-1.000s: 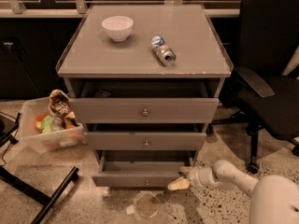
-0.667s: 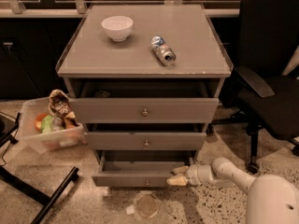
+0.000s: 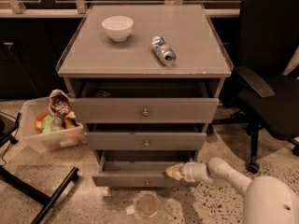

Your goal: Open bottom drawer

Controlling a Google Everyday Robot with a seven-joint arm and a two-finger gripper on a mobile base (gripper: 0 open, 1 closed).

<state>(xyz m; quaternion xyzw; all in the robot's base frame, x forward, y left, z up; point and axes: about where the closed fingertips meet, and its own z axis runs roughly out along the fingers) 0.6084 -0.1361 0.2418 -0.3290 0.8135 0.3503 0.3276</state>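
Observation:
The bottom drawer (image 3: 140, 177) is the lowest, shortest grey front of the cabinet, with a small round metal knob (image 3: 146, 183) at its centre. It stands pulled out a little, with its plain grey inside showing behind the front. My gripper (image 3: 174, 171) reaches in from the lower right on a white arm and sits at the drawer's top front edge, right of the knob. The middle drawer (image 3: 145, 140) and top drawer (image 3: 144, 110) above also stand slightly out.
A white bowl (image 3: 117, 27) and a lying can (image 3: 163, 51) rest on the cabinet top. A clear bin of snacks (image 3: 50, 125) stands on the floor at left. A black office chair (image 3: 271, 87) is at right. A clear round lid (image 3: 147, 205) lies on the floor in front.
My gripper has moved left along the bottom drawer's front edge, and the drawer has not moved.

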